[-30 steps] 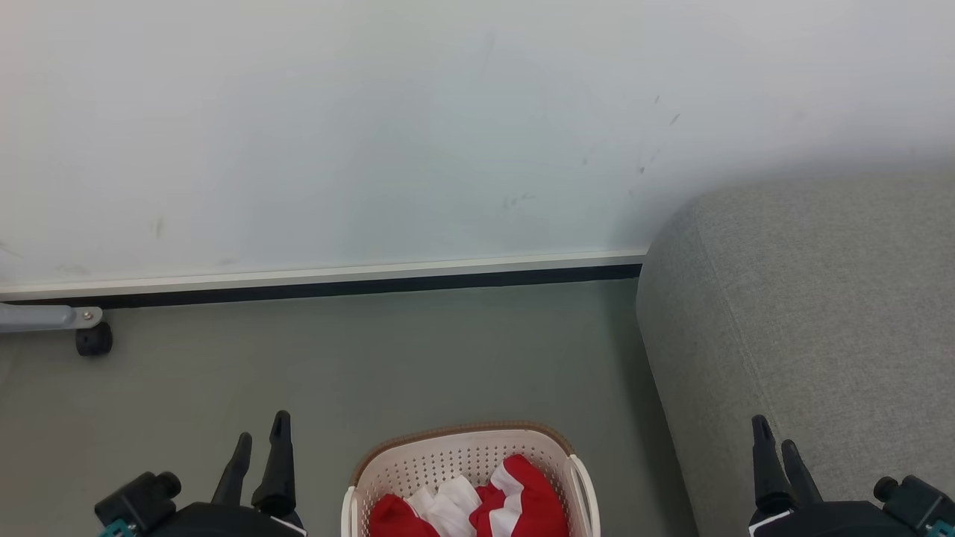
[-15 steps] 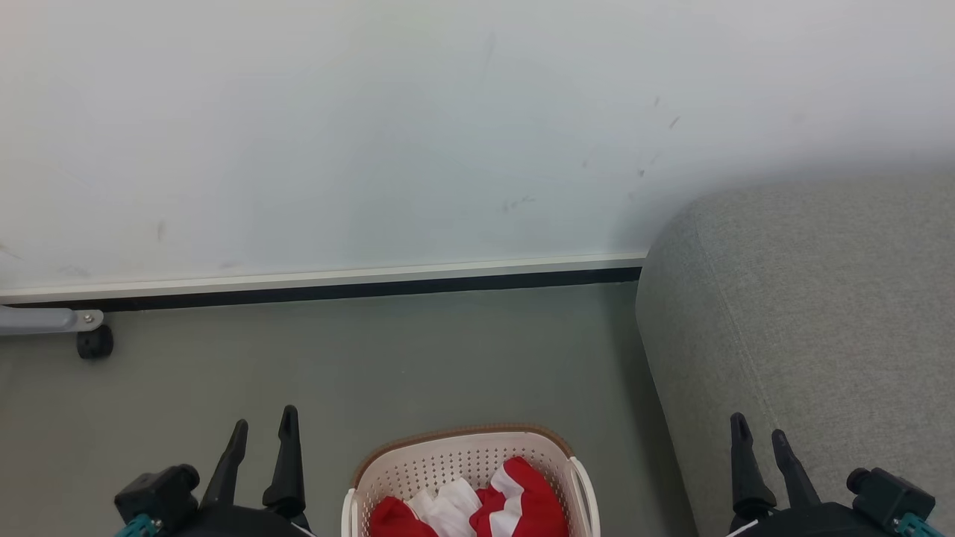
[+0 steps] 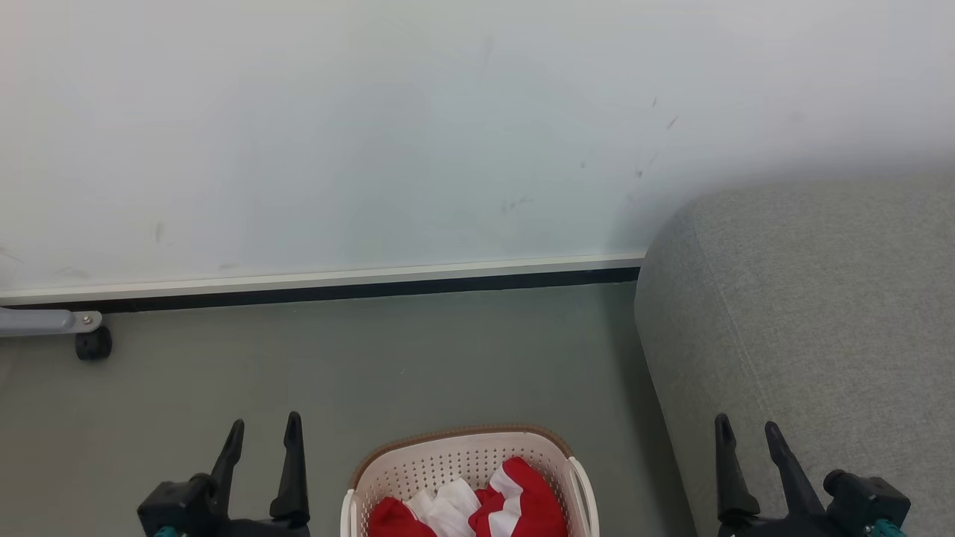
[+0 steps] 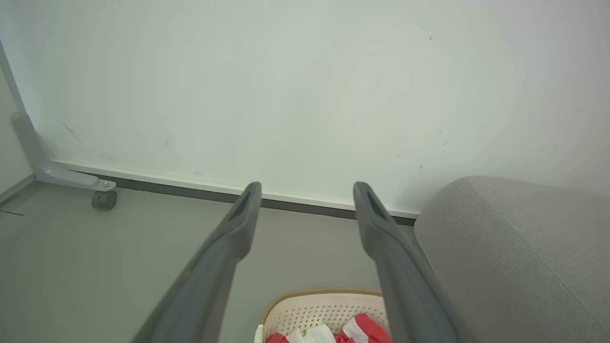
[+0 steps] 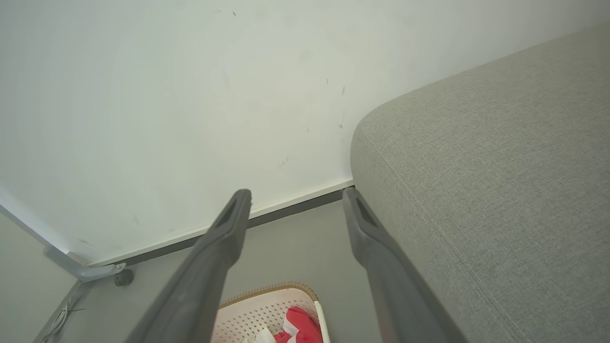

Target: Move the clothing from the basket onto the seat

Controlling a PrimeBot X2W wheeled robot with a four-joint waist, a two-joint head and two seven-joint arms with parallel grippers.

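Note:
The cream basket [image 3: 418, 466] with a brown rim sits on the floor at the bottom centre of the head view, holding crumpled red clothing [image 3: 522, 500] with white trim. The grey seat [image 3: 806, 321] rises at the right. My left gripper [image 3: 263, 428] hovers open left of the basket, nothing between its fingers. My right gripper [image 3: 746, 427] is open over the seat's front edge, right of the basket. In the left wrist view the basket [image 4: 305, 309] and clothing [image 4: 362, 326] lie low between the open fingers [image 4: 238, 228]. The right wrist view shows the basket [image 5: 267, 309], clothing [image 5: 300, 324] and seat [image 5: 476, 166].
A pale wall panel [image 3: 373, 134] with a dark baseboard [image 3: 336, 287] runs across the back. A grey frame leg on a black caster [image 3: 93, 344] stands at the far left. Grey floor [image 3: 418, 358] lies between basket and wall.
Both grippers have kept their fingers open. The left gripper shifted right toward the basket and the right gripper shifted left; basket and clothing stay put.

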